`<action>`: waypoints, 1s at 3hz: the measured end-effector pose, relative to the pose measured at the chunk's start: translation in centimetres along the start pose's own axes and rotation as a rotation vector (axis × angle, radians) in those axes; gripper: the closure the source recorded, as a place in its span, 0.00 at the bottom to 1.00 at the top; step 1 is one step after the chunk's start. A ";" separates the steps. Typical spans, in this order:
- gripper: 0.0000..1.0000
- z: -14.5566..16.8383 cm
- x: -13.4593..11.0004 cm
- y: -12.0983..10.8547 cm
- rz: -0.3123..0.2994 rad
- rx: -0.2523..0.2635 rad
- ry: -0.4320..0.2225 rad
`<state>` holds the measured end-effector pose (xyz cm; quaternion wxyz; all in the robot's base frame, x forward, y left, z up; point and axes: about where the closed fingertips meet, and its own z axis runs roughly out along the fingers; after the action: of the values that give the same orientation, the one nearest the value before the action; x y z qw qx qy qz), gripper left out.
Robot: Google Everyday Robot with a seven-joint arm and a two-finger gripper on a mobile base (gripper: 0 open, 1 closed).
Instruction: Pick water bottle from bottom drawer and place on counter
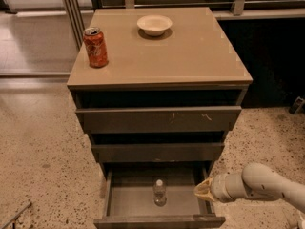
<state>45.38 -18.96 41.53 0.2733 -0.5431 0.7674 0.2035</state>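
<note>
One small clear ribbed plastic water bottle (159,193) with a white cap stands upright mid-floor in the pulled-out grey-brown bottom drawer (157,220). My yellowish gripper (202,190) hovers at the drawer's right wall, apart from the bottle; it is closed. Coming in sideways, I could clip that wall or topple the light bottle. Farther up, the glossy tan counter (190,56) carries a red-orange soda can (95,47) and a cream bowl (154,25); no lettering is legible anywhere.

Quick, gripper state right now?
Gripper: closed; it is at the right wall of the bottom drawer, apart from the water bottle standing inside.
</note>
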 end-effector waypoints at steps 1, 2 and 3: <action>1.00 5.5 0.5 -1.8 -0.041 -0.001 -0.095; 1.00 11.0 1.7 -3.8 -0.034 -0.024 -0.137; 1.00 16.1 3.3 -5.5 0.000 -0.060 -0.137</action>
<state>52.91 -13.29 26.98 0.3090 -0.5357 0.7405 0.2630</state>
